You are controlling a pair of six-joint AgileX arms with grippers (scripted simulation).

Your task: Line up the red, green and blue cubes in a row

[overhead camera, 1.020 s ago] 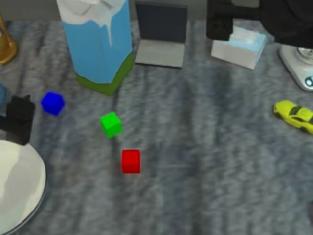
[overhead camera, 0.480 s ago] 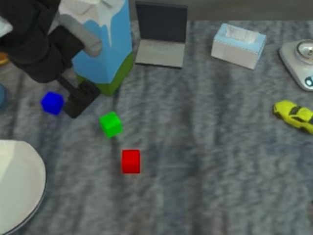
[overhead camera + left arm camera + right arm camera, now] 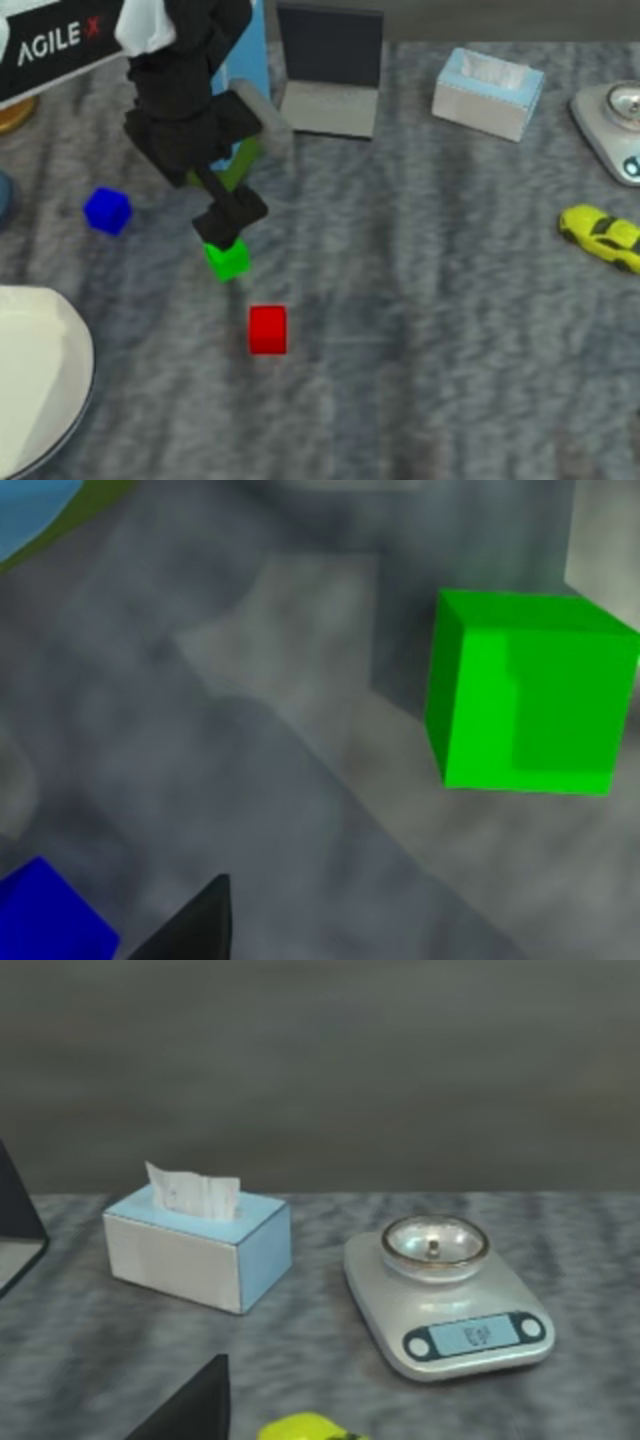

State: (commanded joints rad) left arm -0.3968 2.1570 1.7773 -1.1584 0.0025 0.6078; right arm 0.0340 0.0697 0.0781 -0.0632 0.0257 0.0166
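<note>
Blue cube (image 3: 107, 211) sits at the table's 9 o'clock side. Green cube (image 3: 228, 259), slightly rotated, lies toward its 4 o'clock; red cube (image 3: 267, 329), edges square, farther along. Left gripper (image 3: 228, 220) hangs over green; finger spread cannot be determined. Cubes have no long axis.

text — "AGILE X" | on — left arm (image 3: 60, 45) white casing

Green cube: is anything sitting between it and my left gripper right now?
Nothing visible does. In the top view the left gripper hangs right at the far edge of the green cube, with no object between them. The blue cube lies off to the left, and the red cube lies nearer the front edge.
</note>
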